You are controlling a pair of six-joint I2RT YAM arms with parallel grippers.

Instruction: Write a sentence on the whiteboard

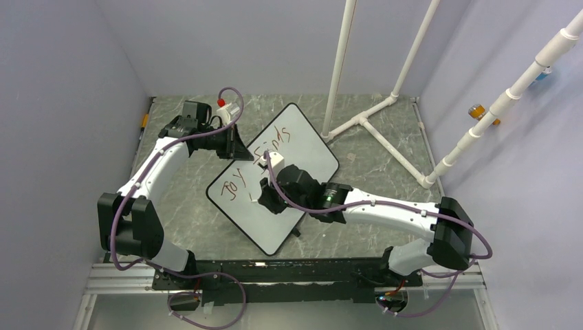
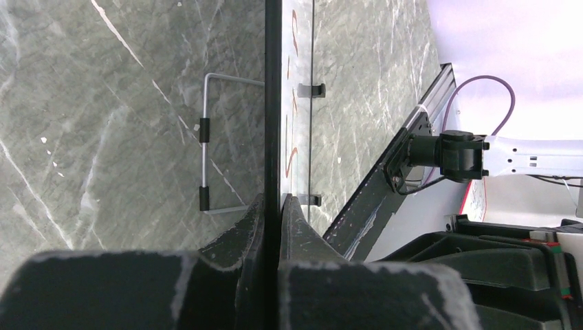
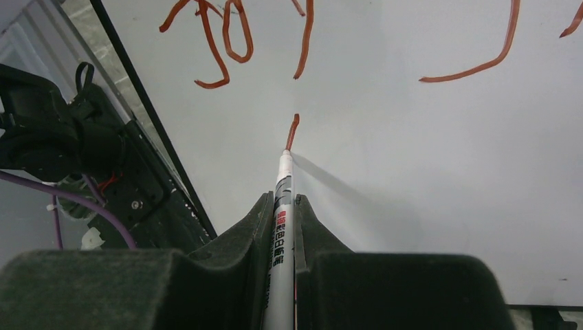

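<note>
**Top external.** The whiteboard [image 1: 271, 234] lies mid-table [image 1: 185, 206], turned so one corner points at me. I read the sentence [image 1: 234, 188] as one slanted row of reddish-brown letters, the near word "Joy". The far part I can't make out. The left gripper [image 1: 240, 148] sits at the board's far-left edge. The right gripper [image 1: 265, 196] is over the board face, just past "Joy". A white pipe frame [image 1: 364, 124] stands on the table, back right, apart from the board.

**Left wrist.** I see the whiteboard [image 2: 302, 137] edge-on, its dark rim running straight up the view. The left gripper [image 2: 280, 203] is pinched on that rim, one finger [image 2: 251, 220] on each side, no gap showing. A bent wire stand [image 2: 205, 155] lies flat on the table just left of the rim.

**Right wrist.** The right gripper [image 3: 282, 206] is clamped on a marker [image 3: 283, 182], its barrel pointing forward between the fingers. The tip touches the white face at the foot of a short fresh stroke [image 3: 293, 129]. The letters of "Joy" [image 3: 227, 34] sit farther up the board.
</note>
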